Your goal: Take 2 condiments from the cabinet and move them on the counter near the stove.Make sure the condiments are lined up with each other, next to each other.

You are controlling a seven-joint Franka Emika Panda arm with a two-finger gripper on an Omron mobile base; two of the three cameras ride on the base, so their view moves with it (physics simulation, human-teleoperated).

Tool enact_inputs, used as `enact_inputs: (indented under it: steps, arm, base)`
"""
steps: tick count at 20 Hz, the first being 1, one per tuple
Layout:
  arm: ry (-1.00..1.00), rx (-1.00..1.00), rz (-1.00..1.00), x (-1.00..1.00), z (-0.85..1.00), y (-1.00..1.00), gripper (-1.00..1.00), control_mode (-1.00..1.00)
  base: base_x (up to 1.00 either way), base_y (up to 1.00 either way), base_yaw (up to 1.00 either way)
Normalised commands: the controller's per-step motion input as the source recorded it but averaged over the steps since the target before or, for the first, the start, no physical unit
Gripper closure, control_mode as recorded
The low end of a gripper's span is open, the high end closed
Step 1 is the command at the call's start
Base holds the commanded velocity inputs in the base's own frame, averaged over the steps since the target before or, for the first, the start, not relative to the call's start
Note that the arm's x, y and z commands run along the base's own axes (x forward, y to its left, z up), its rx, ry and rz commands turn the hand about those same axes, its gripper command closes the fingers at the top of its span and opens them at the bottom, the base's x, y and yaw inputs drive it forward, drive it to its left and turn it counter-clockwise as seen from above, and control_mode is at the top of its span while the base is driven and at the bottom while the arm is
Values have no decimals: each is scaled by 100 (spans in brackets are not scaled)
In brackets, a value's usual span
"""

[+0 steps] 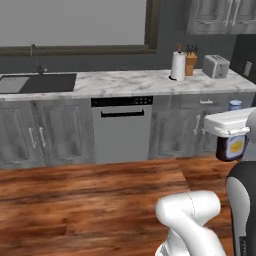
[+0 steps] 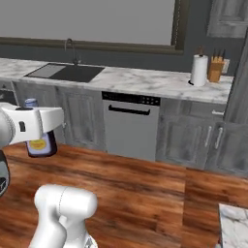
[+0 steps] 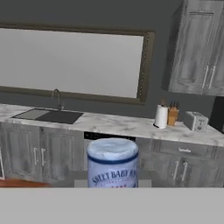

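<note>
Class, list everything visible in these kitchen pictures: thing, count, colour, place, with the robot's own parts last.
sauce bottle: one, dark brown, blue cap, held in the gripper
sink: one, dark, marble top, left
dishwasher: one, grey, under the marble top
paper towel roll: one, white, marble top
knife block: one, tan, beside the roll
toaster: one, silver, right of the block
gripper: one, white, shut on the bottle

End effector [image 2: 39, 130] gripping sauce bottle [image 2: 41, 145].
</note>
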Motion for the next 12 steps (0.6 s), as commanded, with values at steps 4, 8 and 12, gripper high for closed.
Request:
enact_inputs:
  steps: [4, 8, 12]
  arm:
    - [0, 0, 0, 0, 0, 0, 100, 100]
    - [0, 0, 0, 0, 0, 0, 100, 100]
    - [0, 0, 0, 0, 0, 0, 100, 100]
  base:
    - [-8, 73, 22]
    - [0, 63, 5]
    - [-1, 46, 3]
